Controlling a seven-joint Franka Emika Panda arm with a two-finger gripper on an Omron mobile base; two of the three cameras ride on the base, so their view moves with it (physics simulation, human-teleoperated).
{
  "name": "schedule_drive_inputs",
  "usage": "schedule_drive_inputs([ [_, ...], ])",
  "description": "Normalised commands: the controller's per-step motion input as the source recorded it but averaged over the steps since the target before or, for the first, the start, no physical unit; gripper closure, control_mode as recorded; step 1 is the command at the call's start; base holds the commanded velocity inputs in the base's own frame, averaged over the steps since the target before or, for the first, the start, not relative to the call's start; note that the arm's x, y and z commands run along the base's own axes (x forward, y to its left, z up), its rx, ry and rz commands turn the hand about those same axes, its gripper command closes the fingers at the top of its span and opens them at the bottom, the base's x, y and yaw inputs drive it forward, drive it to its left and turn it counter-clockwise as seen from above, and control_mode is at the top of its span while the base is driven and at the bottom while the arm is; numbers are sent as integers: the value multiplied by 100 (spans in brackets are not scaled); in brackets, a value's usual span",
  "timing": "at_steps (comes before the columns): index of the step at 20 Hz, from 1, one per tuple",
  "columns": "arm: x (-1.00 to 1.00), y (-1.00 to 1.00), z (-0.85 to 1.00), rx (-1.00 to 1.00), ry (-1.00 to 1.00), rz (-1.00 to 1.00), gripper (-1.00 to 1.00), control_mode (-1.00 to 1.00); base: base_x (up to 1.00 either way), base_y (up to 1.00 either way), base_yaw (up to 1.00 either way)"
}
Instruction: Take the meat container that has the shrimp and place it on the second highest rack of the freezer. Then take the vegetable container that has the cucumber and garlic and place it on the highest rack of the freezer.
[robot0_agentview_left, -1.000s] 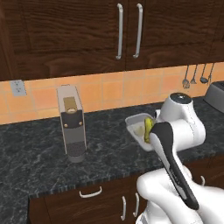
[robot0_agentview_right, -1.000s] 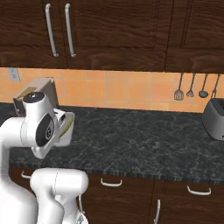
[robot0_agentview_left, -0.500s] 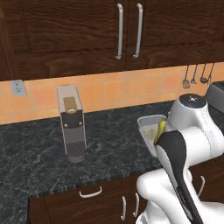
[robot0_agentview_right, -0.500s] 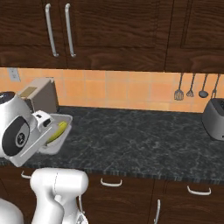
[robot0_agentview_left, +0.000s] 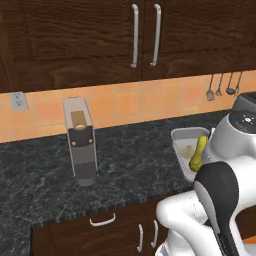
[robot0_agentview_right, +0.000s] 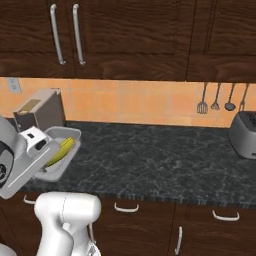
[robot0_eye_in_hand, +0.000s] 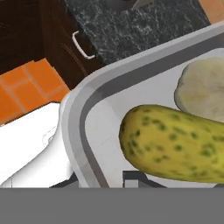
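The vegetable container (robot0_agentview_left: 181, 137) is a pale grey tray held in the air above the front part of the counter. In it lie the yellow-green cucumber (robot0_agentview_left: 198, 152) and the pale garlic (robot0_agentview_left: 186, 151). My gripper (robot0_agentview_right: 44, 156) is shut on the tray's near rim. From the right base camera the container (robot0_agentview_right: 67, 133) tilts with the cucumber (robot0_agentview_right: 60, 151) along it. Close up, the container's rim (robot0_eye_in_hand: 87, 100), the spotted cucumber (robot0_eye_in_hand: 175, 142) and the garlic (robot0_eye_in_hand: 203, 89) crowd around my gripper (robot0_eye_in_hand: 131, 179). The freezer and the meat container with the shrimp are out of view.
A tall grey coffee machine (robot0_agentview_left: 80, 142) stands on the dark stone counter (robot0_agentview_right: 150, 150) by the tiled wall. A toaster (robot0_agentview_right: 245, 132) sits at the far right, with utensils (robot0_agentview_right: 215, 100) hanging above. Dark cabinets (robot0_agentview_left: 145, 35) hang overhead.
The arm has swung the held container rightward in the left base view. The grip has stayed shut and the base has just begun to turn right.
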Motion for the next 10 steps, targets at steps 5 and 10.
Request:
schedule_drive_inputs([
  [5,0,0,0,0,0,0,100,100,-43,-56,-26],
  [10,0,0,0,0,0,0,100,100,-27,-72,-51],
])
